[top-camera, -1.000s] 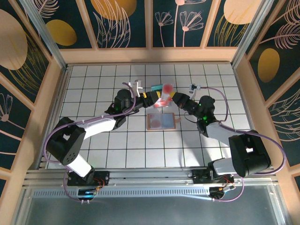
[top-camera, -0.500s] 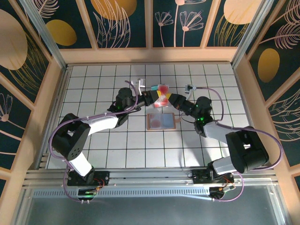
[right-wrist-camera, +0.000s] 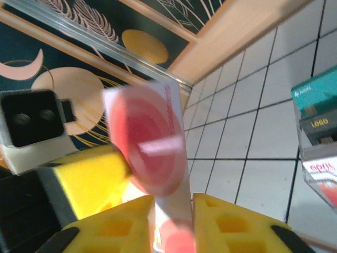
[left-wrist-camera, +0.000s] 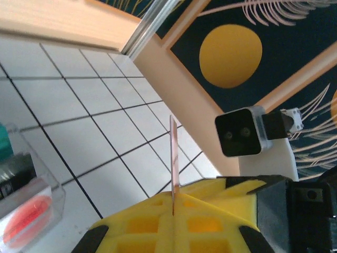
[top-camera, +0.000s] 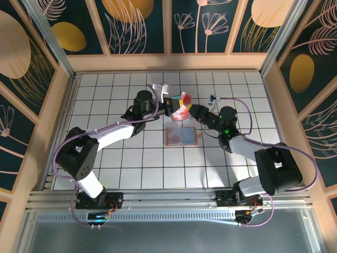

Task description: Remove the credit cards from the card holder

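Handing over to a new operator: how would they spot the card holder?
Start at the middle of the white tiled table. The card holder lies flat there, just on the robot's side of the red and teal cards. Only it has a tan-brown rim, blue-grey face and side tab.

Top external looks steeply down from behind the arm bases [top-camera: 97,199] over the whole tiled floor [top-camera: 105,158]; both close-range wrist cameras face each other, sharing the red-spot card [right-wrist-camera: 152,142].
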### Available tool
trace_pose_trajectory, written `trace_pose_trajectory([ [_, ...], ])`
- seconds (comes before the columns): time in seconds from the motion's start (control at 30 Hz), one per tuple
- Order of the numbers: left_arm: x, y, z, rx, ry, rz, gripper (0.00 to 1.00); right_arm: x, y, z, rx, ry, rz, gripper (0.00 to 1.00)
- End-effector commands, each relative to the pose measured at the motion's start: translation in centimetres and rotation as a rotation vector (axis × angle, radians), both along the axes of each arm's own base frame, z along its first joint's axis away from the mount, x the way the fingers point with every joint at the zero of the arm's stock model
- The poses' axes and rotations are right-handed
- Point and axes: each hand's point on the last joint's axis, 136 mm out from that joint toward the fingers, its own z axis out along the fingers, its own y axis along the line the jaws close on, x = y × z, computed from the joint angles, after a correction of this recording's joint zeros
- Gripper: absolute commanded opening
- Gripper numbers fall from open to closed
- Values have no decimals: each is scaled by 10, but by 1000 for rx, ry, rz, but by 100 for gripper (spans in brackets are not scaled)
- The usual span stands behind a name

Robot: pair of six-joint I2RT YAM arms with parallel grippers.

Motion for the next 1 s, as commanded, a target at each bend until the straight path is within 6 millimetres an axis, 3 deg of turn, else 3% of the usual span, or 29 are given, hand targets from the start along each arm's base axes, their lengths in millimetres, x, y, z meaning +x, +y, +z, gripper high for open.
trace_pose_trajectory([
  [0.0, -4, 2, 2, 221, -152, -66, 0, 1, -10, 2, -137, -9, -57, 40],
  [0.13, 5, 8, -12, 456, -269, -126, 0, 1, -36, 2, -256, 4, -172, 51],
  [0.33, 17, 11, -27, 690, -460, -232, 0, -4, -77, 19, -359, -12, -369, 62],
  [0.53, 23, 1, -46, 791, -571, -374, 0, -13, -117, 30, -433, 4, -551, 85],
  [0.6, 28, -2, -59, 828, -568, -413, 0, -15, -127, 31, -455, 18, -598, 99],
  [0.77, 37, -6, -85, 897, -562, -503, 0, -19, -140, 30, -475, 42, -659, 99],
  [0.97, 50, -13, -97, 955, -566, -563, 0, -22, -148, 27, -479, 61, -695, 99],
])
